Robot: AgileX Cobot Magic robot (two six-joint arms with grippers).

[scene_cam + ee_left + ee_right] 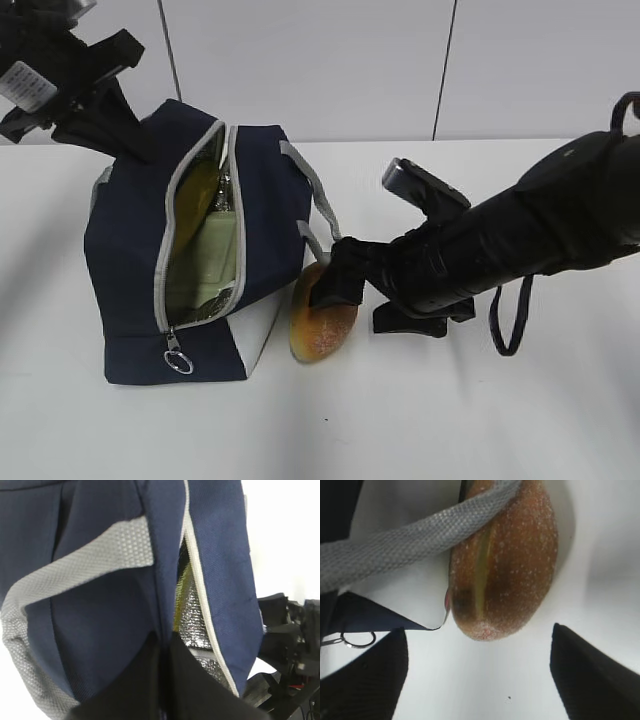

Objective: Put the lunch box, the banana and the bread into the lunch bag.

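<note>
The lunch bag (190,265) stands on the table (450,420), its zipper opening facing the front. Inside it sits the lunch box (208,255), with the banana (195,200) above and behind it. The bread (322,318) lies on the table just right of the bag, against its side, with a strap handle (410,545) of the bag draped over the bread's far end. The ring pull (177,360) hangs at the bag's lower front edge.

Bright, even light floods the white table (450,420), leaving soft grey shadows beside the lunch bag (130,250) and under the bread (322,322). The right wrist view is soft, its dark gripper fingers (590,675) blurred. In the left wrist view the table burns out at the right edge.
</note>
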